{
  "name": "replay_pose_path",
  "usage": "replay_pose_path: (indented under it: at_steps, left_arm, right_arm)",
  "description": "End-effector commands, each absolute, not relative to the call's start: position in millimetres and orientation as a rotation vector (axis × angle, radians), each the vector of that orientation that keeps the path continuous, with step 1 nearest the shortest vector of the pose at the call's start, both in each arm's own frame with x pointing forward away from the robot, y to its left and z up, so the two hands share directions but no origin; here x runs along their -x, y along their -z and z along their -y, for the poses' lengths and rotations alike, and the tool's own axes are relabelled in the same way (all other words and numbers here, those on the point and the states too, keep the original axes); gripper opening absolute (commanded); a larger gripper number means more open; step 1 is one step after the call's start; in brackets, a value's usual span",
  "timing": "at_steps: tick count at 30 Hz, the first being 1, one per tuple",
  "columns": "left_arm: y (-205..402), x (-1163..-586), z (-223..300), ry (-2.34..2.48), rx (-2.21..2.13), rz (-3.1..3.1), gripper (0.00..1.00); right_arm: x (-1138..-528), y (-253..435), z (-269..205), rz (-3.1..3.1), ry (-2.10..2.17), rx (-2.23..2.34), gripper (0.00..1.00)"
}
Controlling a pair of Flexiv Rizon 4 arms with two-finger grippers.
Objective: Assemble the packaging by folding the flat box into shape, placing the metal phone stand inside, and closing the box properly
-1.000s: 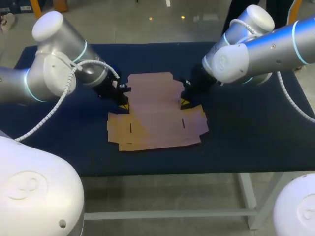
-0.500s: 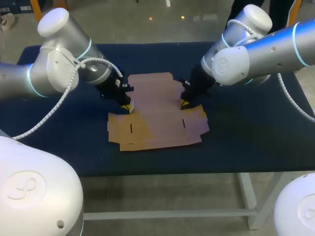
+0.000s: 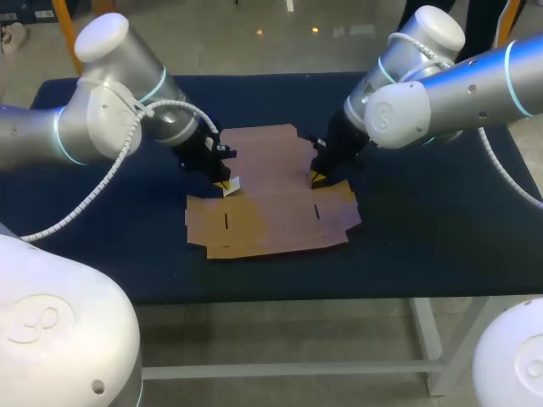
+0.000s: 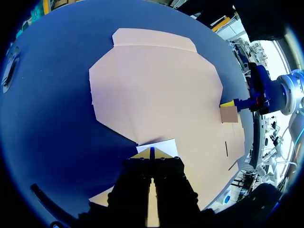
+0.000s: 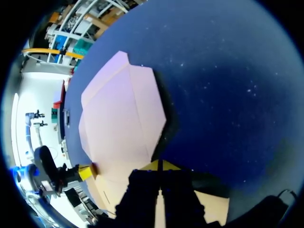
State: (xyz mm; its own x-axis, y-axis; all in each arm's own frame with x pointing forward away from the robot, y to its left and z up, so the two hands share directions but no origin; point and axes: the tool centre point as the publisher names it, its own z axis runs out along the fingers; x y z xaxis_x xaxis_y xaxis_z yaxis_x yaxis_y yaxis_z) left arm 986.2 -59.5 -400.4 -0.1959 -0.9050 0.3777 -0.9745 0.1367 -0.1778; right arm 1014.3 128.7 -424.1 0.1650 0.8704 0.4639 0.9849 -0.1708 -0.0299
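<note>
The dark blue counter (image 3: pixel 424 229) carries both of the task's things, the metal phone stand and the flat box (image 3: pixel 271 203). It lies spread out near the middle as an unfolded cardboard blank, with its slots and creases facing up. The metal phone stand shows in the left wrist view, waiting at the far left of the counter.

The left arm (image 3: pixel 110 119) comes in over the blank's left edge and the right arm (image 3: pixel 441 93) over its right edge, the two facing each other across the cardboard.

By my reading, folding has only just begun. Nearly all of the blank rests flat on the counter – no wall stands and no tray shape has formed. The one sign of work is a small pale tab (image 3: pixel 232 183) at the left edge, tipped up off the surface (the left wrist view shows it right at the fingertips). A matching tab (image 4: pixel 229 114) sits at the right arm's yellow tip.

The left jaws look closed on the blank's left edge at that tab, with a strip of cardboard running between the fingers. The right jaws look closed on the right edge the same way.

Raising the sides, locking them, loading the stand and closing the lid all remain to be done – almost the whole job.
</note>
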Motion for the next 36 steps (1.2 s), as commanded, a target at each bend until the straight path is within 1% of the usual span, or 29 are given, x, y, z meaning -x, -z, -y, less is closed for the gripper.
replay_pose_path:
  at_steps: [1, 16, 36]
  left_arm:
    - [403.1, -986.8, 63.7, -0.561, -1.875, 2.229, 0.00]
    - [405.2, -986.2, 65.9, -0.551, -1.894, 2.229, 0.00]
    - [405.7, -987.6, 70.6, -0.538, -1.894, 2.234, 0.00]
  right_arm:
    - [-1014.7, 422.0, -131.4, 1.776, 0.482, 2.124, 0.00]
    - [-1003.9, 410.6, -131.3, 1.801, 0.487, 2.119, 0.00]
    - [-998.3, 415.7, -121.4, 1.764, 0.468, 2.132, 0.00]
